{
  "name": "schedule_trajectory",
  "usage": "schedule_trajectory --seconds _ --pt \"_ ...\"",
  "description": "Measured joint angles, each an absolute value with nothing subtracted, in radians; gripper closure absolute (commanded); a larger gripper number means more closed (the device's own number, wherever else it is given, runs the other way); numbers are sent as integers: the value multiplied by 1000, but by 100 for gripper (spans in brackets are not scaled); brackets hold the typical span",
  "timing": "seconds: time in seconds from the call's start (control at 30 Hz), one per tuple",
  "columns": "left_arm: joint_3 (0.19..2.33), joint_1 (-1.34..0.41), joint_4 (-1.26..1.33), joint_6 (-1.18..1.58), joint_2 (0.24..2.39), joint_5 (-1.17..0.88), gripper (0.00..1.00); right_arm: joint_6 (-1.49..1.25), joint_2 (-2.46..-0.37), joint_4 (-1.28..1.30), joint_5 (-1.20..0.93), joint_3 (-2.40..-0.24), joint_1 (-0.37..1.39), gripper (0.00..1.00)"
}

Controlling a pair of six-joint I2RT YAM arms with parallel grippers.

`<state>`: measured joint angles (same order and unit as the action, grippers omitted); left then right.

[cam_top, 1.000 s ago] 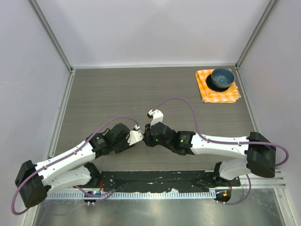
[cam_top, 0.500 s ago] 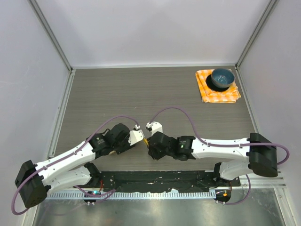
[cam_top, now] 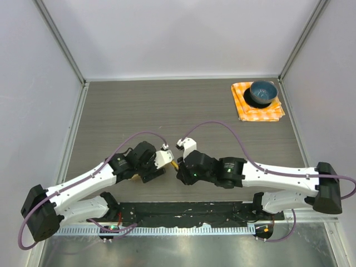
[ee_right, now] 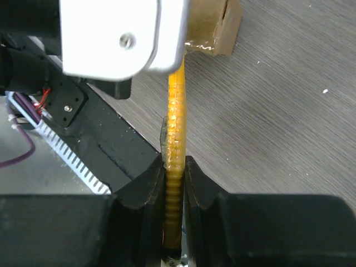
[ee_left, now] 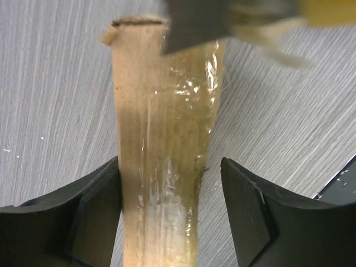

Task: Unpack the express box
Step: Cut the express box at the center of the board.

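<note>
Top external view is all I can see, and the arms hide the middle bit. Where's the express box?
Observer: A narrow side of the express box sits between the left gripper's fingers, down on the table.
Operator: Is it squeezing the box?
Observer: No. The left gripper is open, with a gap between the box and one of the fingers.
Operator: What's that yellow speck by the other arm?
Observer: It's a thin yellow ridged tool, pinched edge-on in the shut right gripper.
</note>
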<state>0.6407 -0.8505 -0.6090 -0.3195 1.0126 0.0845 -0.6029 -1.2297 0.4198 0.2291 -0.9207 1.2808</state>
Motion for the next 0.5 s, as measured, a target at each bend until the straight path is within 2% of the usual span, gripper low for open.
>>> schedule_trajectory --seconds 0.27,0.4,0.5 --pt "804 -812 -661 -260 1102 -11 16 -592 -1143 541 213 -980 1281 99" --pt "820 -802 -684 -264 1106 -27 0 -593 -1143 584 204 -980 1281 99" --pt "846 -785 -727 -275 1106 -28 0 -590 -1143 614 203 -980 1281 99"
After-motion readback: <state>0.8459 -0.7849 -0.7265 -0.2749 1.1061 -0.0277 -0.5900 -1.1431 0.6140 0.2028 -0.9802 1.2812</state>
